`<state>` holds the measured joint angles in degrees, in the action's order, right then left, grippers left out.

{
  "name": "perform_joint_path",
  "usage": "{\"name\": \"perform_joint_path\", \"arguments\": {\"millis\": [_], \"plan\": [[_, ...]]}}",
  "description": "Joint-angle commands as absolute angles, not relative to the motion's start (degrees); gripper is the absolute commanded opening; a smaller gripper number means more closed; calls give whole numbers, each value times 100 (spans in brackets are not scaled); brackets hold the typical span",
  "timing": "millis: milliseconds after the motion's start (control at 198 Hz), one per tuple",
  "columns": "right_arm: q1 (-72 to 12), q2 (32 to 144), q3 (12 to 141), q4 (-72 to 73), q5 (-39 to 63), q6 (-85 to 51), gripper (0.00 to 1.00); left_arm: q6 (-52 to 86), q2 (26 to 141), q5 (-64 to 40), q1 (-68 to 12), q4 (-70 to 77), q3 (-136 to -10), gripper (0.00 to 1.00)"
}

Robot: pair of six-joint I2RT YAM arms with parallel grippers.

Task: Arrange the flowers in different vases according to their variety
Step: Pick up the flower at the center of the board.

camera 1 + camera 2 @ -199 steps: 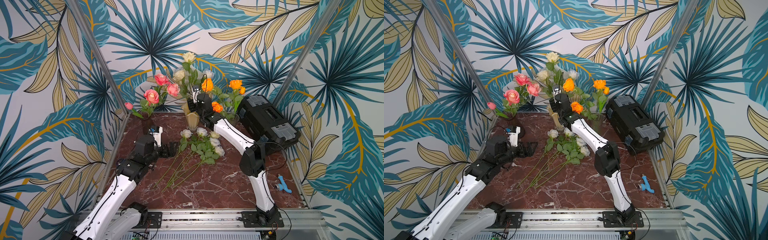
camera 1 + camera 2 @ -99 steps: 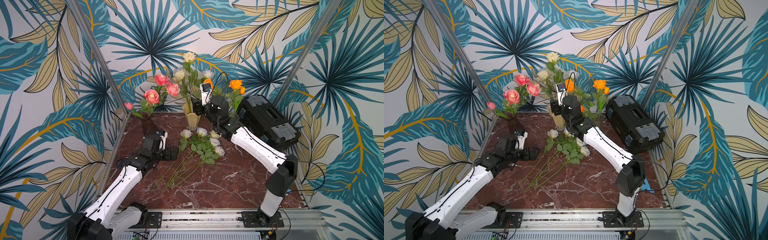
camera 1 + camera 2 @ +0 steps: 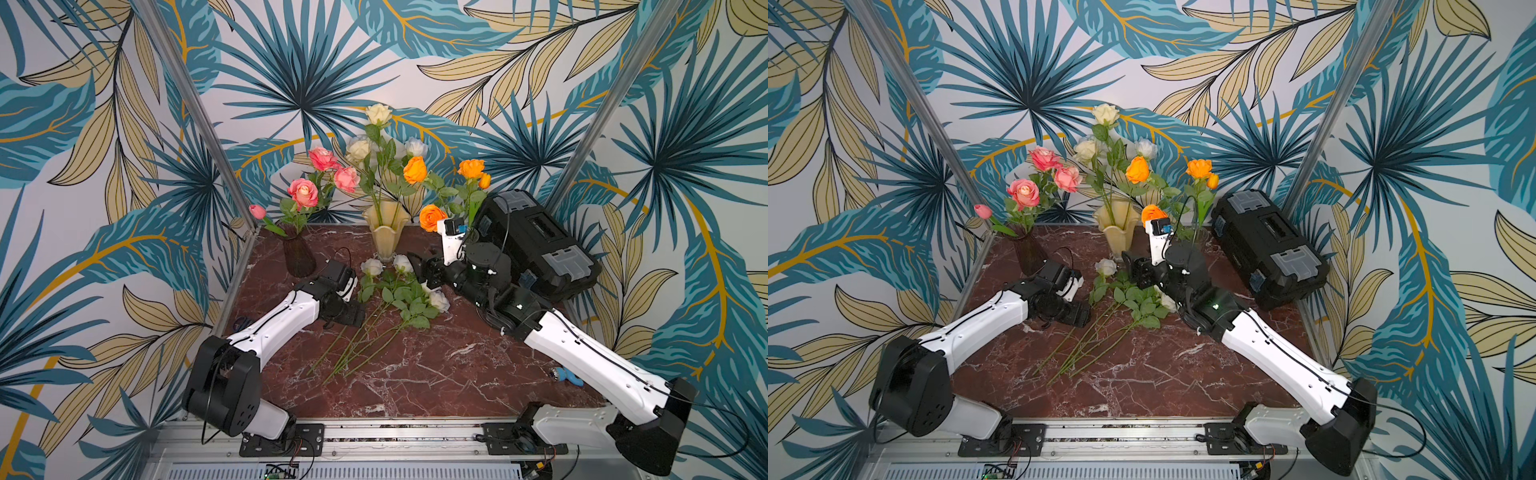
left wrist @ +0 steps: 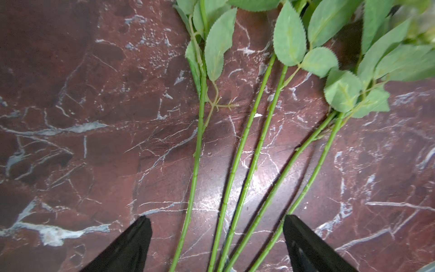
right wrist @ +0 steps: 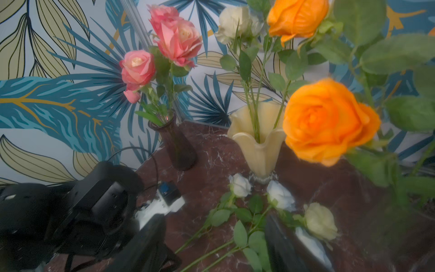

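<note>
The left gripper (image 4: 214, 217) was seen opened wide and low over the marble table (image 3: 415, 374). Five green stems (image 4: 235, 164) of the loose white roses (image 3: 399, 291) were straddled between its black fingers (image 4: 131, 245). None of the stems was clamped. Whether the outermost stem was touched by a fingertip could not be told.

The right gripper (image 5: 215, 226) was likewise held open, with nothing gripped, and was poised well above the same roses, pointed nearly sideways towards the vases.

Beyond the grippers, cream and pale roses were stood in the cream-yellow ruffled vase (image 3: 386, 237) at the back centre. Pink roses (image 3: 303, 193) and a pink bud were stood in the dark purple vase (image 3: 298, 259). Orange roses (image 3: 415, 169) were seen behind the right wrist, beside the black toolbox (image 3: 536, 245).

Compared with a second earlier, the right gripper had been moved back from the flowers in the vases, at about the same height. The left gripper had been lowered towards the stems.
</note>
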<state>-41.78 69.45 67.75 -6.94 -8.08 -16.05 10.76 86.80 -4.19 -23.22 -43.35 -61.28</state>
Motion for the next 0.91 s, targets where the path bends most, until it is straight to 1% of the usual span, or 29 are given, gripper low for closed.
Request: {"name": "perform_joint_path", "arguments": {"millis": [0,141,253,379,485,677,904], "plan": [[-4209,6580,6245,-859,-664,-2199,71,974,8958,37,-2337,-4639,-6547,91],[-4206,6204,5749,-868,-719,-2520,71,768,9536,298,-2330,-4938,-6911,84],[-4211,5967,5516,-921,-847,-2601,70,591,9882,315,-2328,-5216,-7049,83],[-4217,5836,5483,-983,-1012,-2509,70,571,9986,158,-2306,-5090,-6927,80],[-4213,5812,5511,-984,-1087,-2471,70,575,10111,132,-2290,-5007,-6911,75],[-4211,5813,5493,-991,-1149,-2479,70,538,10390,35,-2293,-4918,-6901,62],[-4210,5814,5502,-976,-1219,-2479,70,519,10578,109,-2258,-4783,-6815,56]]}}
